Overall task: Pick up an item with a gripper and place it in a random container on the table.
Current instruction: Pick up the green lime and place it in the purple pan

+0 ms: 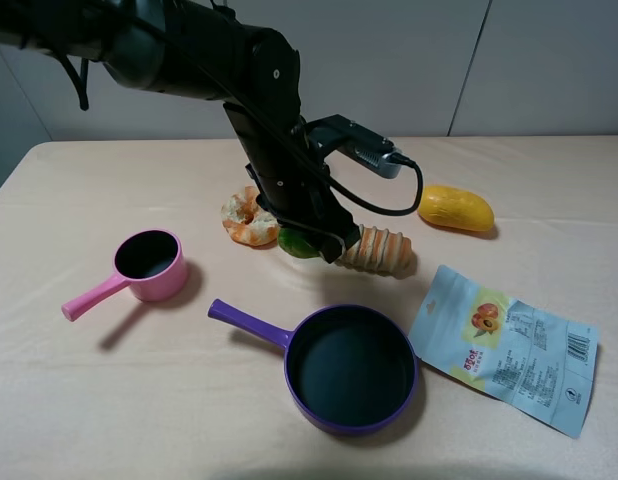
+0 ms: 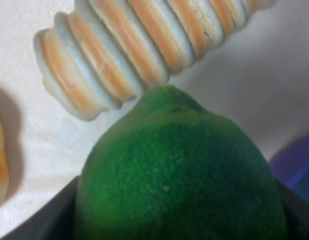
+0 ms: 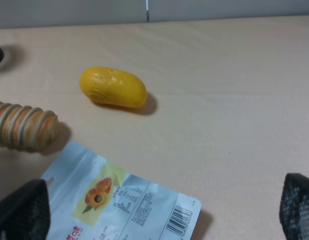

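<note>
The green lime (image 1: 297, 243) sits between the black jaws of my left gripper (image 1: 309, 242), just behind the purple frying pan (image 1: 351, 368) on the beige table (image 1: 549, 170). In the left wrist view the lime (image 2: 179, 165) fills the lower middle of the frame, with a black jaw pressed against each side. I cannot tell whether it rests on the table or hangs just above it. The pan is empty, its handle pointing left. My right gripper (image 3: 162, 212) is open and empty, and shows only in its own wrist view, over the table's right part.
A striped bread roll (image 1: 382, 250) lies right beside the lime, and a donut-like bread (image 1: 247, 220) to its left. A pink saucepan (image 1: 149, 262) stands at left, a yellow mango (image 1: 456, 208) at back right, and a snack pouch (image 1: 504, 348) to the right of the pan.
</note>
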`<move>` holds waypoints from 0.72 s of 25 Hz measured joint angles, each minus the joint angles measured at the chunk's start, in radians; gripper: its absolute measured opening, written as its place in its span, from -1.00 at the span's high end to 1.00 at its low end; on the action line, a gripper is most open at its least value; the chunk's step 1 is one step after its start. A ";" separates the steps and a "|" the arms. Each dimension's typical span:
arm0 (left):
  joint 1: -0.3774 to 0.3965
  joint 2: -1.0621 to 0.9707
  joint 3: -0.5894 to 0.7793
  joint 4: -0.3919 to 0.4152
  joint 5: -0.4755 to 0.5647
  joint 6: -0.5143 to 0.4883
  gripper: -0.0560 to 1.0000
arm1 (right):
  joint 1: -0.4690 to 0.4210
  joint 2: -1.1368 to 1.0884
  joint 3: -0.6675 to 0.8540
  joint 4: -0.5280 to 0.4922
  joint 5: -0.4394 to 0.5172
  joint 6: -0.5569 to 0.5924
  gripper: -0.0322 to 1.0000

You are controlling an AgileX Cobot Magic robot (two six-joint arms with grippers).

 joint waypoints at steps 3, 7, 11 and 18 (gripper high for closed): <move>0.000 -0.013 0.000 0.001 0.037 -0.001 -0.32 | 0.000 0.000 0.000 0.000 0.000 0.000 -0.41; 0.000 -0.039 0.000 0.001 0.084 -0.001 -0.32 | 0.000 0.000 0.000 0.000 0.000 0.000 -0.41; 0.000 -0.075 0.000 0.002 0.124 -0.001 -0.32 | 0.000 0.000 0.000 0.000 0.000 0.000 -0.41; 0.000 -0.126 0.000 0.003 0.212 -0.001 -0.32 | 0.000 0.000 0.000 -0.001 0.000 0.000 -0.41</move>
